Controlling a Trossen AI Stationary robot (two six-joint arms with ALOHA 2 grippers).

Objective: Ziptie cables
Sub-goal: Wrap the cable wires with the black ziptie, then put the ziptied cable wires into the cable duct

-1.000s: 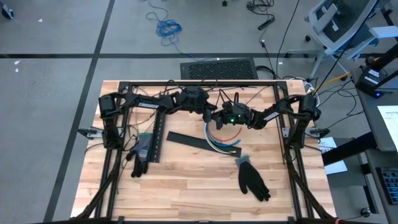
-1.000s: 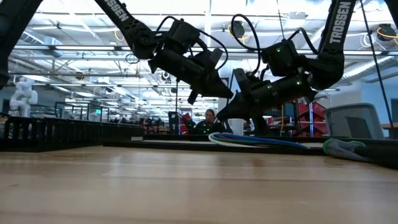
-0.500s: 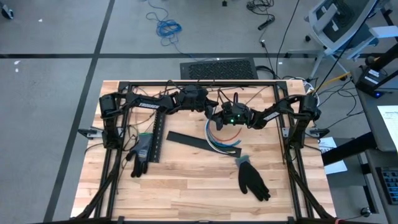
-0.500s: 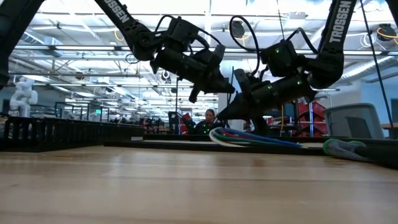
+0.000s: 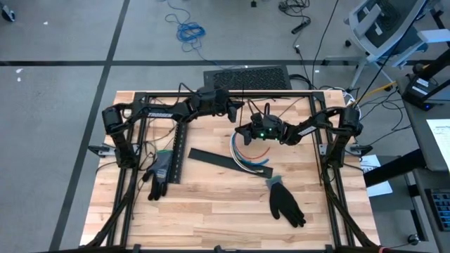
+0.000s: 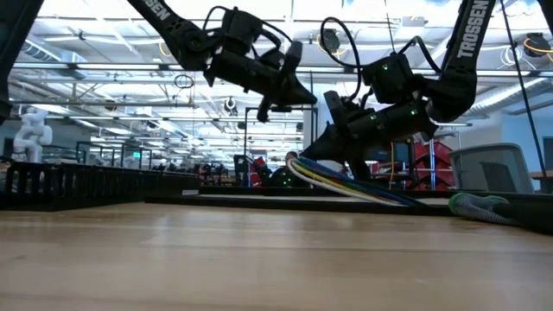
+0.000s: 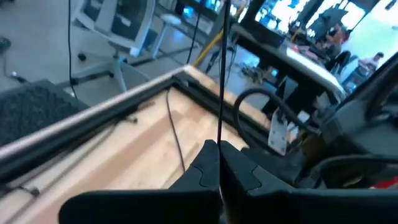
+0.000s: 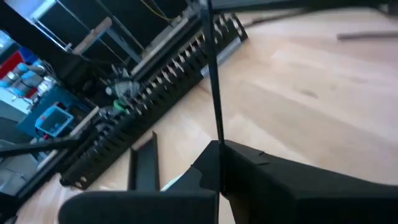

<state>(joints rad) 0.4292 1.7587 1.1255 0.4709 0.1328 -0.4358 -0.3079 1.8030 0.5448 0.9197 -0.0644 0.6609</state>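
Note:
The cables, a loose bundle of white, grey, orange, blue and green wires, lie mid-table. In the low view the cables slant, their raised end just under my right gripper and their other end on the table. My right gripper is shut on a thin black strand. My left gripper hangs higher, nearer the far edge, shut on a thin black strand. I cannot tell whether the two are one strand or loop around the bundle. My left gripper pinches the thin black strand between its two fingertips; the fingers point nearly level. The strand runs straight on past the tips and looks taut. My right gripper pinches a thin black strand between its fingertips, slanting down toward the cables. The strand runs straight on beyond them.
A black slotted strip and a flat black strip lie left of the cables. One dark glove lies at the left, another toward the near right. The black frame rail runs along the far edge.
My left gripper has risen and drawn back toward the far edge, tipping closer to level, still shut. The cables' end under my right gripper has lifted off the table; their other end has stayed down.

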